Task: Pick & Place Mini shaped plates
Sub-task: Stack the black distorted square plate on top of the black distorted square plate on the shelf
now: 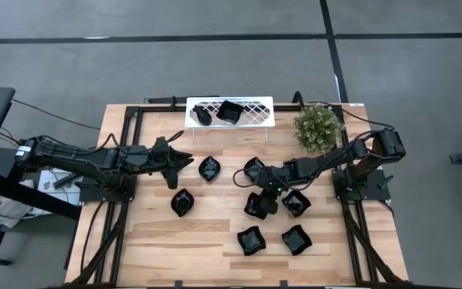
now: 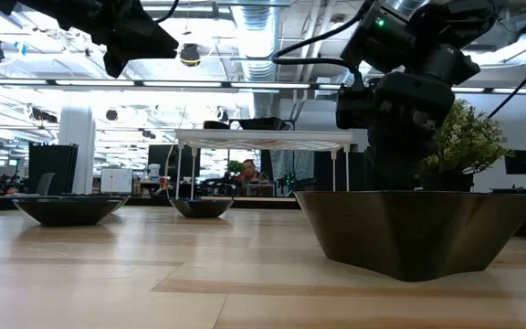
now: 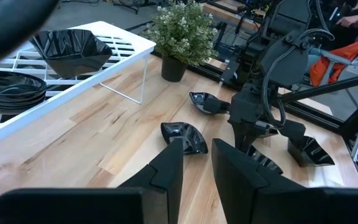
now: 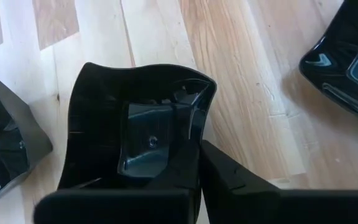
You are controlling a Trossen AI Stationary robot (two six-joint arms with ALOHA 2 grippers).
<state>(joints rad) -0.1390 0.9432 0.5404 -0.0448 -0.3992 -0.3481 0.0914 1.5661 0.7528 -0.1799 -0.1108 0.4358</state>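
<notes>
Your right gripper (image 4: 199,163) hides part of the square mini plate (image 4: 138,134); fingers clenched on its rim, mid-table.

There were more than nine mini shaped plates (image 1: 252,240) in all: a stack and a square one sat on the one white rack (image 1: 255,112), and seven lay on the wooden table (image 1: 207,245). One small potted plant (image 1: 318,127) stood there, and two robot arms.

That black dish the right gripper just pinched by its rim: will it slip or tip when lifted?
Probably slippery: the dish looks glossy, and the right gripper holds only one rim edge. It may tilt, hanging off that pinch. It looks rigid, so it should keep its shape.
</notes>
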